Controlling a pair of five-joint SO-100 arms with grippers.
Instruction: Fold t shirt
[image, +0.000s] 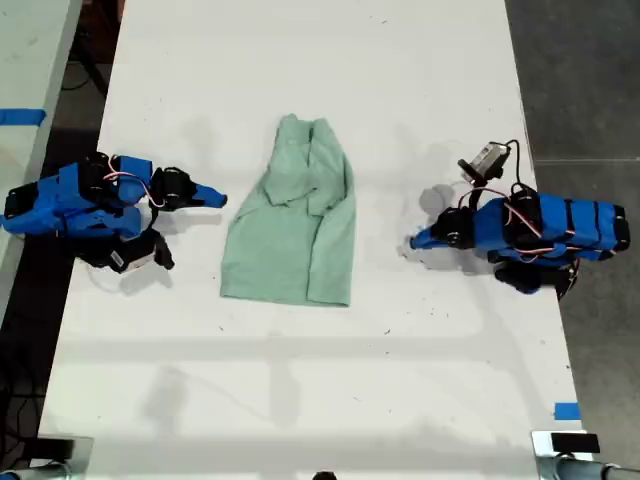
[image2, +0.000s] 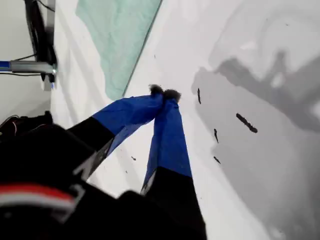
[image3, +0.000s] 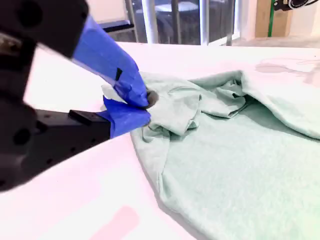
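— What sits closest to the lens?

— The second gripper (image3: 146, 106), filling the near side of its own wrist view. Its blue jaws are pressed together at the tips, with nothing between them.

— And the t shirt (image3: 235, 150)?

— Right behind those tips in that view, its bunched sleeve and collar end nearest them. Whether the tips touch the cloth cannot be told from there. In the exterior view the second gripper (image: 215, 197) lies at the exterior view's left, pointing at the shirt's edge, with a thin strip of white table (image: 400, 380) showing between.

— Where does the shirt lie overall?

— The t shirt (image: 295, 230) rests flat near the middle of the table, between the two arms. The narrow collar end is toward the top of the exterior view and the wide hem toward the bottom. One side is folded in over the body.

— The other tool?

— The first gripper (image2: 164, 92) also has its jaws shut tight, tip against tip, empty, low over bare table beside a few black marks (image2: 246, 123). The t shirt (image2: 117, 35) shows farther off in that view. In the exterior view the first gripper (image: 415, 241) is at the right, apart from the cloth.
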